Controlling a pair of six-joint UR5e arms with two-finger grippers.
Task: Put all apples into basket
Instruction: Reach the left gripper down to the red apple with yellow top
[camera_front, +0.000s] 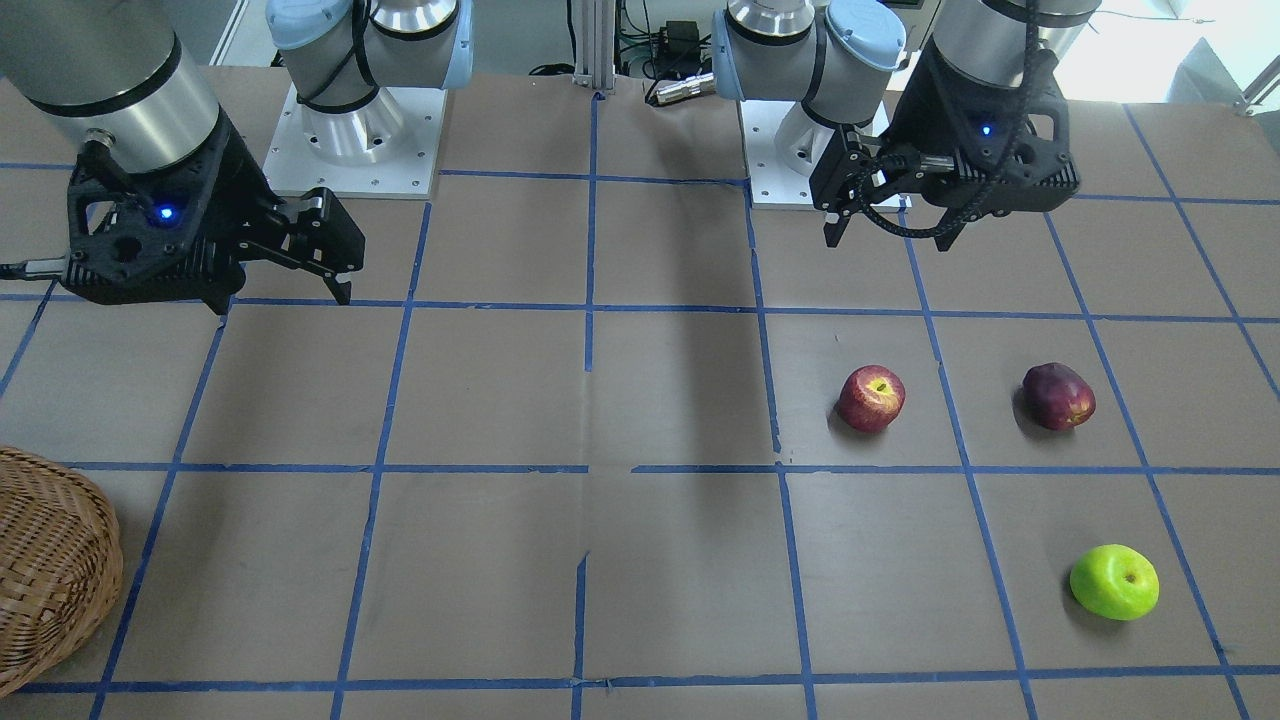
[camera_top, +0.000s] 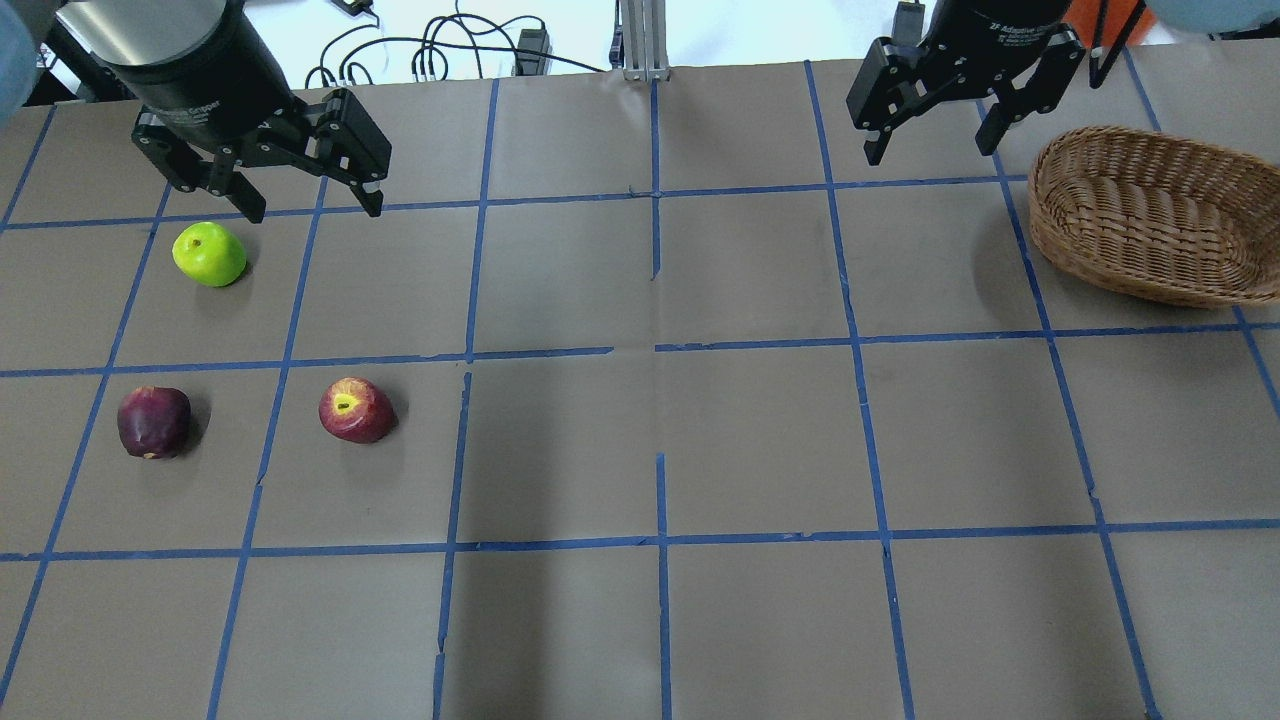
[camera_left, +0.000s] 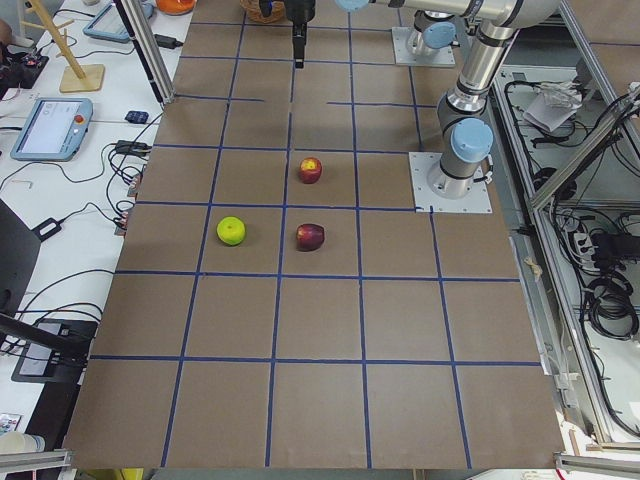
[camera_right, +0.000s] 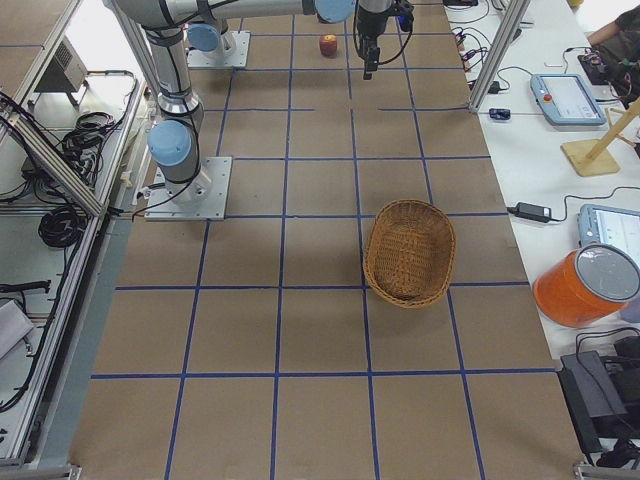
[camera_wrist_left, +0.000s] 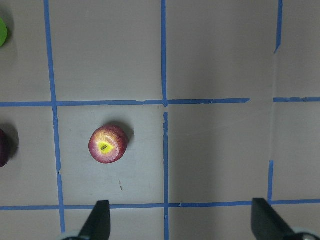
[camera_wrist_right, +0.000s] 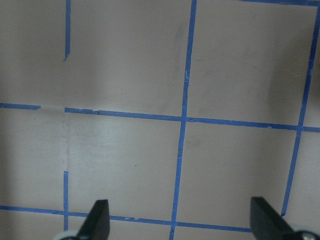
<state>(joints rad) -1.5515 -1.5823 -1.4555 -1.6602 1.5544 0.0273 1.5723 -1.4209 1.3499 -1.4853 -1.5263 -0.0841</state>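
Note:
Three apples lie on the table on my left side: a red apple (camera_top: 355, 410) (camera_front: 871, 398) (camera_wrist_left: 107, 144), a dark maroon apple (camera_top: 153, 422) (camera_front: 1058, 396) and a lime green apple (camera_top: 209, 253) (camera_front: 1114, 581). My left gripper (camera_top: 312, 205) (camera_wrist_left: 180, 225) is open and empty, raised above the table; the red apple lies ahead and left of its fingers in the left wrist view. The wicker basket (camera_top: 1042, 195) (camera_front: 50, 570) (camera_right: 409, 250) stands empty at the far right. My right gripper (camera_top: 930, 152) (camera_wrist_right: 180, 225) is open and empty, raised over bare paper left of the basket.
Brown paper with a blue tape grid covers the table. The arm bases (camera_front: 355, 130) (camera_front: 800, 140) stand at the robot's edge. A side bench holds tablets and an orange container (camera_right: 585, 285) beyond the basket side.

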